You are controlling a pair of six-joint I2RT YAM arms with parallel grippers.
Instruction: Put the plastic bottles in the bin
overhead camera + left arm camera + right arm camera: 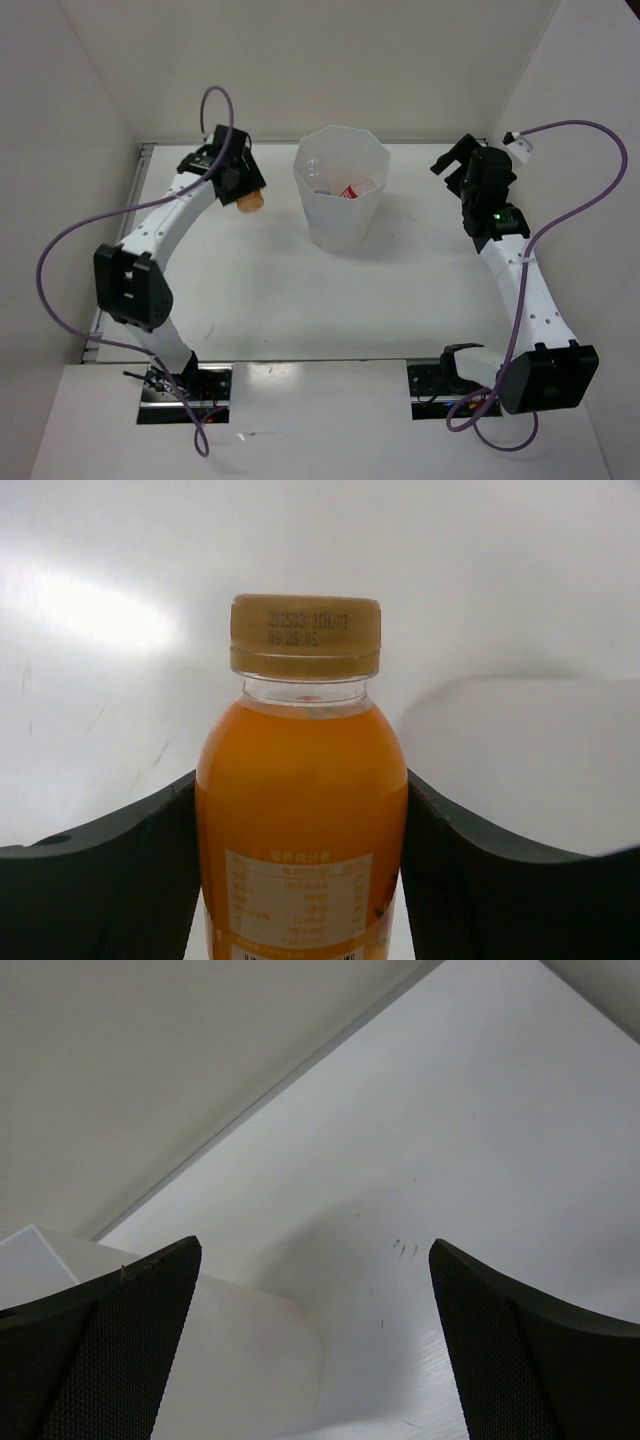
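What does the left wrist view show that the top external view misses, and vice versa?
Only left wrist: the cap of the orange bottle with a printed date code, its label, and both fingers against its sides. Only top external: the red-labelled bottle inside the bin, and the right gripper, right of the bin. Both: the left gripper shut on the orange bottle.

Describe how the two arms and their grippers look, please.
Both arms have white links with black joints: the left arm and right arm. A purple cable loops along each. The gripper fingers are black, curved, finely textured. A green light glows on the right wrist.
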